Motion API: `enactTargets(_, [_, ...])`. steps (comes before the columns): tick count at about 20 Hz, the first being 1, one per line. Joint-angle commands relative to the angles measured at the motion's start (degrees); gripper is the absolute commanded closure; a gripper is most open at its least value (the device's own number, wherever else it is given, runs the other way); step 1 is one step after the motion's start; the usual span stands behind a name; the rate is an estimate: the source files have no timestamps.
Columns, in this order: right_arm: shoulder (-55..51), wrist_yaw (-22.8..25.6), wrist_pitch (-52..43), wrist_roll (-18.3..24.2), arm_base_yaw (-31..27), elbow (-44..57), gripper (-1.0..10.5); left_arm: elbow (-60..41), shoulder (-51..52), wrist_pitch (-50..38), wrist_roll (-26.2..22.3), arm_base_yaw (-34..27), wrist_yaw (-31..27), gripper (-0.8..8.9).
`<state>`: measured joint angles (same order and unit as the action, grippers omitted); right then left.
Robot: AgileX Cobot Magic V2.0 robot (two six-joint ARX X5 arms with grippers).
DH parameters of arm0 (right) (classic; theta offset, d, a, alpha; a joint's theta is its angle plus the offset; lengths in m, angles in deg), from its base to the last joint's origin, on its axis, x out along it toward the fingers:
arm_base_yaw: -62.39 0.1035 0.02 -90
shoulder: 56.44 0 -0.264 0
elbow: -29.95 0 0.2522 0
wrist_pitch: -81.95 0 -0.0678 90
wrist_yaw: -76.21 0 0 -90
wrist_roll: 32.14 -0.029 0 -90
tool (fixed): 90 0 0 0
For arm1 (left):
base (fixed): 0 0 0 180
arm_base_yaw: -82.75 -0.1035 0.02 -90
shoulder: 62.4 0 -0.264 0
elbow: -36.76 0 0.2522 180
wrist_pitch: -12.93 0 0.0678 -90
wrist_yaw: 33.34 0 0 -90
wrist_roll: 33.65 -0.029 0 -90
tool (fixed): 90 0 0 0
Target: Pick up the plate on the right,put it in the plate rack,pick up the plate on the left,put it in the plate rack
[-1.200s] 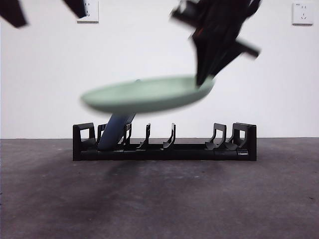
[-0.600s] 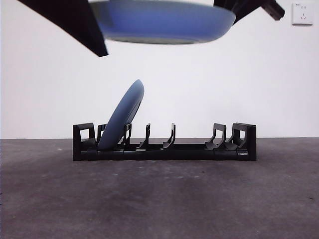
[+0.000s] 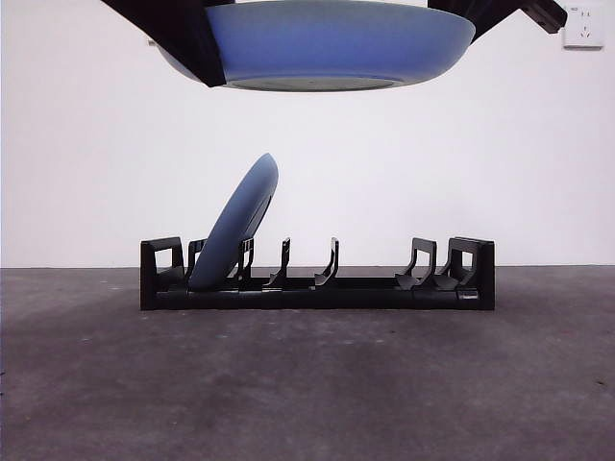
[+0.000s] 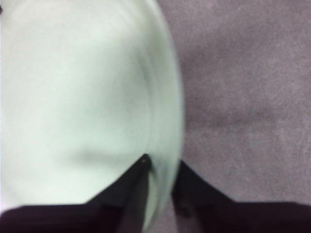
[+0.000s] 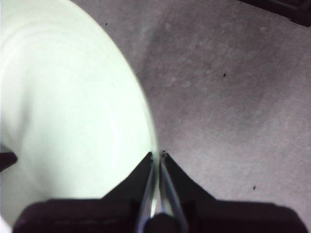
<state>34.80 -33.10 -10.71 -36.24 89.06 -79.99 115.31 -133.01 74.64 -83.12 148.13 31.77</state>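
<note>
A pale green plate, bluish on its underside, hangs level at the top of the front view, high above the plate rack. A dark arm is at each end of it; that view does not show which arm is which. My left gripper is closing on the rim of this plate. On another part of the rim, my right gripper is shut on the plate. A blue plate leans in a slot near the rack's left end.
The rack stands on the dark grey table before a white wall with a socket. Several slots to the right of the blue plate hold nothing. A dark corner of the rack shows in the right wrist view.
The green plate rose from a tilted hold just above the rack to the top of the view and levelled out. A second arm has come onto its other end.
</note>
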Motion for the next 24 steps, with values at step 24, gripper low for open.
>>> enactTargets(24, [-0.1, 1.2, -1.4, 1.7, 0.2, -1.4, 5.7, -0.1, 0.0, 0.4, 3.5, 0.1, 9.1, 8.22])
